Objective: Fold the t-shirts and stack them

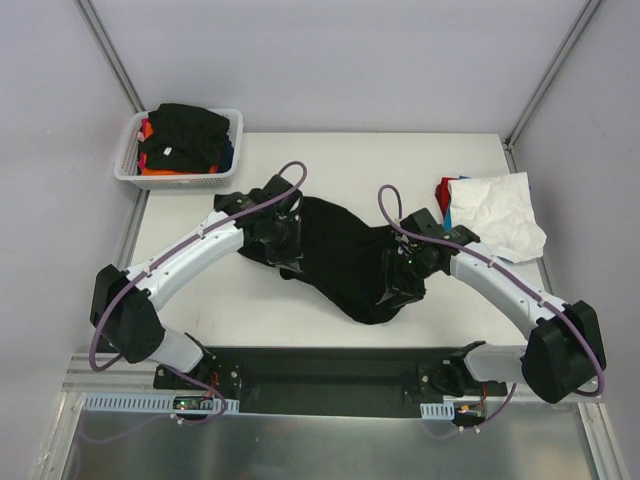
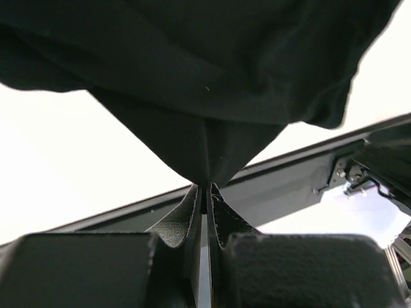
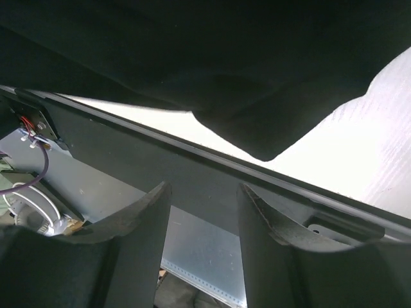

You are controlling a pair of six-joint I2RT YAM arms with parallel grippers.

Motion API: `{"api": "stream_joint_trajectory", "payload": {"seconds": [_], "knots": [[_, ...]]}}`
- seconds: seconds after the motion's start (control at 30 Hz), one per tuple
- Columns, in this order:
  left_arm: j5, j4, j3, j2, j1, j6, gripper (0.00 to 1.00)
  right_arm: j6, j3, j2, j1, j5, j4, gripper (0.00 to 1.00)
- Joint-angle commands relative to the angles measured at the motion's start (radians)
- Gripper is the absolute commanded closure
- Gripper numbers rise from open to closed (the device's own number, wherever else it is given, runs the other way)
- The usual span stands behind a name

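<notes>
A large black t-shirt [image 1: 340,255] lies bunched on the white table [image 1: 400,165] between my two arms. My left gripper [image 1: 288,258] is at its near edge. In the left wrist view this gripper [image 2: 207,187] is shut on a pinched fold of the black t-shirt [image 2: 212,77], which hangs from the fingertips. My right gripper [image 1: 397,292] sits over the shirt's right end. In the right wrist view it [image 3: 204,192] stands open with nothing between its fingers, and the black cloth [image 3: 257,96] lies beyond the tips.
A white mesh basket [image 1: 128,168] at the back left holds black, orange, red and blue t-shirts [image 1: 185,135]. At the right edge a white t-shirt [image 1: 495,212] lies crumpled over red and blue cloth [image 1: 446,190]. A black base rail [image 1: 330,375] runs along the near edge.
</notes>
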Motion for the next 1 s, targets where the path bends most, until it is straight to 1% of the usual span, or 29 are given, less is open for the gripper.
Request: {"api": "stream_joint_trajectory", "payload": {"seconds": [0.0,0.17,0.33,0.67,0.97], "knots": [[0.002,-0.142,0.119,-0.063,-0.011,0.009,1.0,0.0,-0.006,0.019,0.01,-0.004,0.029,0.52],[0.011,-0.208,0.2,-0.097,-0.029,-0.015,1.0,0.0,-0.006,0.03,0.021,-0.001,0.041,0.52],[0.02,-0.286,0.2,-0.154,-0.047,-0.026,1.0,-0.003,-0.007,0.035,0.027,0.006,0.041,0.52],[0.029,-0.366,0.033,-0.316,-0.07,-0.054,1.0,-0.006,-0.006,0.038,0.049,0.022,0.033,0.52],[0.123,-0.377,-0.162,-0.433,-0.089,-0.089,1.0,-0.018,-0.007,0.044,0.056,0.031,0.013,0.52]]}}
